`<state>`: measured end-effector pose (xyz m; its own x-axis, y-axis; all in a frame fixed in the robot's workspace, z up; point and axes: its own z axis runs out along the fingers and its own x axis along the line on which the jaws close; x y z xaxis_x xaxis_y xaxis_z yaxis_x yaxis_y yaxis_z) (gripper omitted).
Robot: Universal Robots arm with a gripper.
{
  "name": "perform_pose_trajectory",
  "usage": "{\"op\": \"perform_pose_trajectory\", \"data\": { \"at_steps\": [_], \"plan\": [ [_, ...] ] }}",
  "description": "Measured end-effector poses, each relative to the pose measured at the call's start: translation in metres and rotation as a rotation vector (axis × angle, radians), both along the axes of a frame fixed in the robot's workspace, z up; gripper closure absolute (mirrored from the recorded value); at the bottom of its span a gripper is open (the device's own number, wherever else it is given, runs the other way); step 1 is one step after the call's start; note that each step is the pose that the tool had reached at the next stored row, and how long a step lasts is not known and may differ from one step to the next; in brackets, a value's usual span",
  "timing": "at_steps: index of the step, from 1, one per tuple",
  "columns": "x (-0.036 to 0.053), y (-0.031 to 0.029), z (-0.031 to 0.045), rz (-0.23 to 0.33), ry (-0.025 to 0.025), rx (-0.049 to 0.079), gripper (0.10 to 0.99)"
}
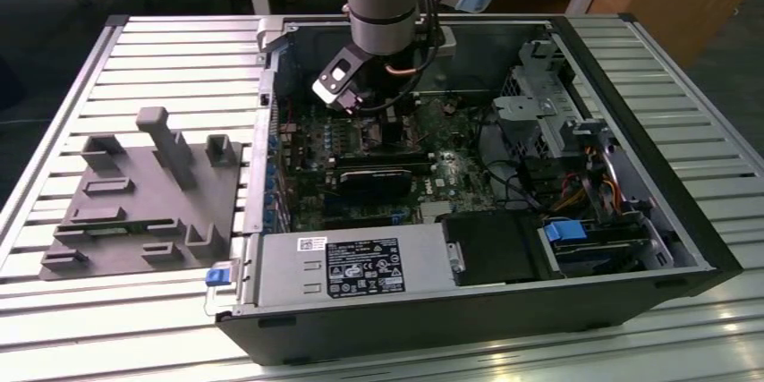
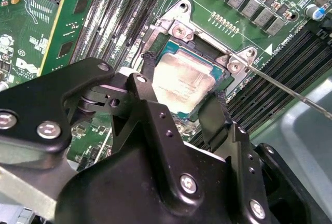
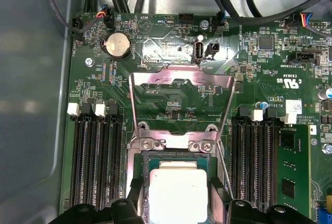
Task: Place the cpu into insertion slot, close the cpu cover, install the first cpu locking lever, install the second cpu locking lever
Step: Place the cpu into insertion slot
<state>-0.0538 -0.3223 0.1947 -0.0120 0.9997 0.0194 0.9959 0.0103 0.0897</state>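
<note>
Tool (image 2: 181,81) apparently hovers open over the cpu (image 3: 179,190) seated in the insertion slot (image 3: 137,164), cpu cover (image 3: 136,105) raised open.

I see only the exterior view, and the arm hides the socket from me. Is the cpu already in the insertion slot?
Observer: Yes. In both wrist views the cpu lies in the insertion slot, with the hand right over it.
Operator: And is it covered yet?
Observer: No. In the first wrist view the cpu cover stands open, swung back from the slot.
Operator: Is anything latched?
Observer: In the second wrist view one thin lever sticks out free beside the slot.
</note>
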Motion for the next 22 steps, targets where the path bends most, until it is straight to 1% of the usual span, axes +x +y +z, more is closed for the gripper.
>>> {"op": "perform_pose_trajectory", "data": {
  "at_steps": [7,8,9,10,11,22],
  "plan": [
    [0.0000,0.0000,0.0017,0.000,-0.0001,0.000,0.475],
    [0.0000,0.0000,0.0018,0.000,-0.0001,0.000,0.490],
    [0.0000,-0.0001,0.0021,0.000,0.0002,0.000,0.553],
    [0.0000,0.0000,0.0021,0.000,0.0001,0.000,0.553],
    [0.0000,0.0000,0.0022,0.000,0.0000,0.000,0.573],
    [0.0000,0.0000,0.0041,-0.001,0.0000,0.000,0.573]
  ]
}}
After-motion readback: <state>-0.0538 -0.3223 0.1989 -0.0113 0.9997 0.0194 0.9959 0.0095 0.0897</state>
